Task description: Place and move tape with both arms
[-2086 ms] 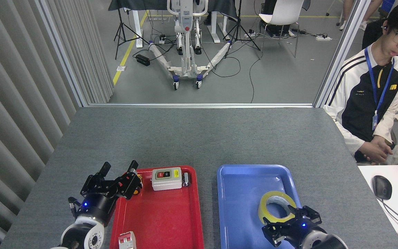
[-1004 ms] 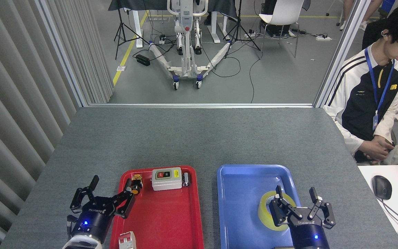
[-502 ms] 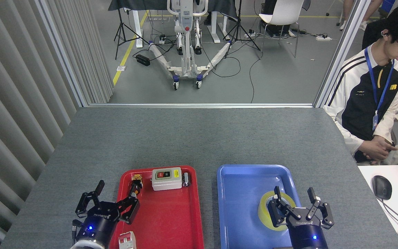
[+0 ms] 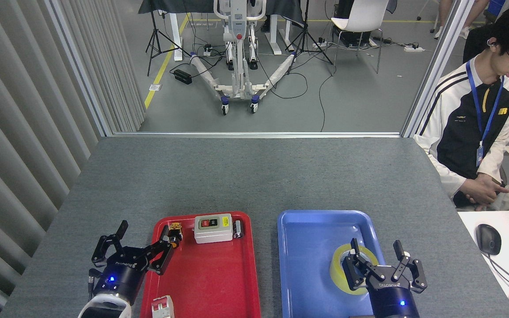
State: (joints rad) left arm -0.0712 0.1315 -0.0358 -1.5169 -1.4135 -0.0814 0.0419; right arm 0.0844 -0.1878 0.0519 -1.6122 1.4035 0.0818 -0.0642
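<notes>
Yellow translucent tape [image 4: 342, 270], one wide roll with a white core, lying flat in the near right part of the blue tray [image 4: 307, 247]; its near side is hidden by the right gripper.

Right gripper [image 4: 378, 252]: black, blue light lit, jaws spread wide. One fingertip stands over the roll's core, the other beyond the roll's right rim, with the gripper pointing level, well above the roll. No contact with the roll can be confirmed. Judged stage: raised clear of the roll and standing still, open.

Left gripper [image 4: 143, 233]: black, blue light lit, jaws spread and holding nothing. It hangs at the left edge of the red tray [image 4: 210, 282], well apart from the roll, probably waiting to receive it.

Red tray contents: grey switch box [image 4: 213, 228] with red and black buttons at the far end; small yellow-and-black part [image 4: 175, 231] to its left, close to the left fingertip; white-and-red breaker [image 4: 162, 307] at the near edge.

Grey table [image 4: 254, 176] carries both trays side by side.

Person [image 4: 480, 128] seated at the right, hands in lap, clear of the trays.
</notes>
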